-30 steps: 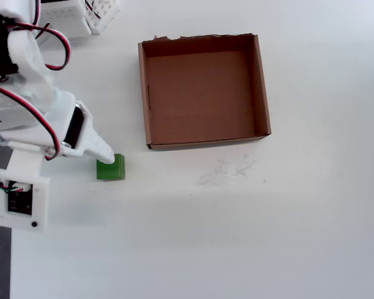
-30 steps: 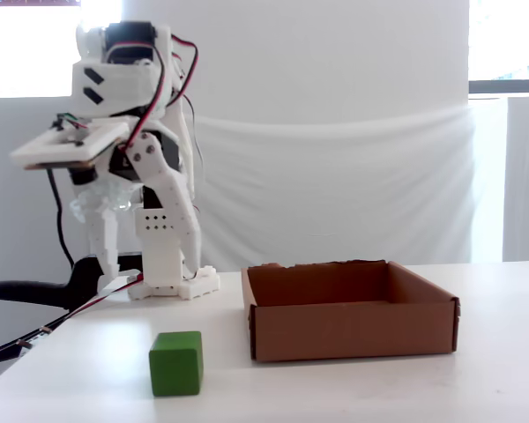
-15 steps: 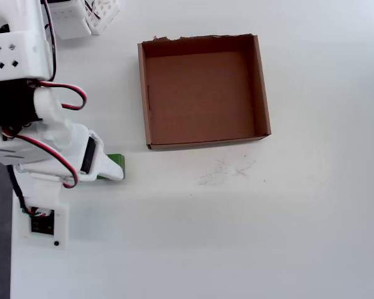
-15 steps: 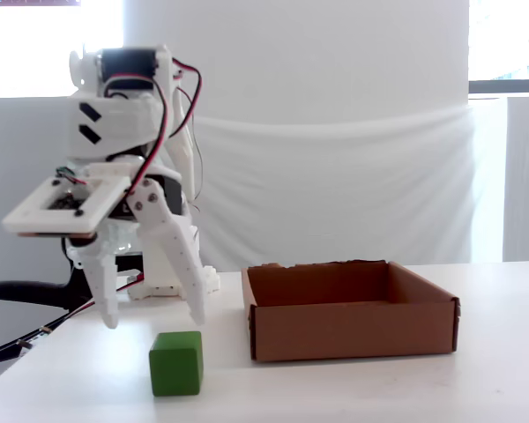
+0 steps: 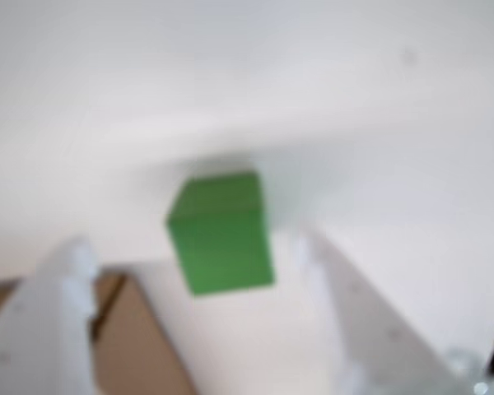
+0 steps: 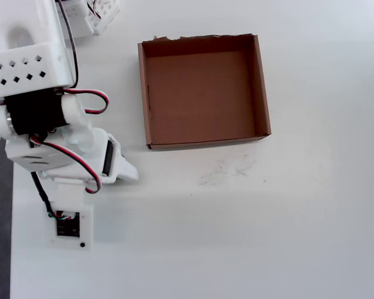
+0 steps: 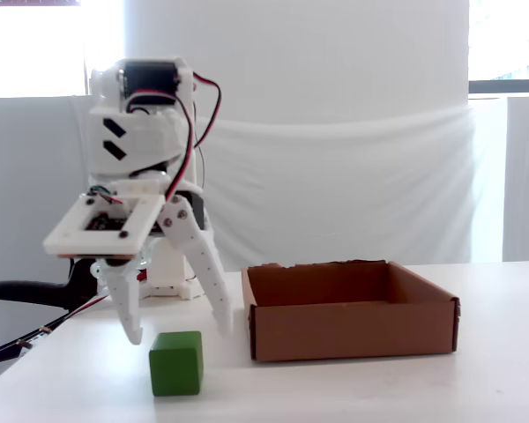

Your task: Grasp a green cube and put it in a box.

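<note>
— Any words or numbers to read on the box [image 6: 202, 90] or the green cube [image 7: 176, 362]?
— None; the cardboard walls and the cube's faces are plain.
— And on the arm?
— Only holes and dark cut-out marks in its white shell, no letters, and the wrist view is too blurred to read

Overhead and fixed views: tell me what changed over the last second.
The open gripper came down and swung over the cube, which it now hides in the overhead view; its fingers straddle the cube from above without touching it. Nothing was grasped. The cube and the box stayed where they were on the table.
</note>
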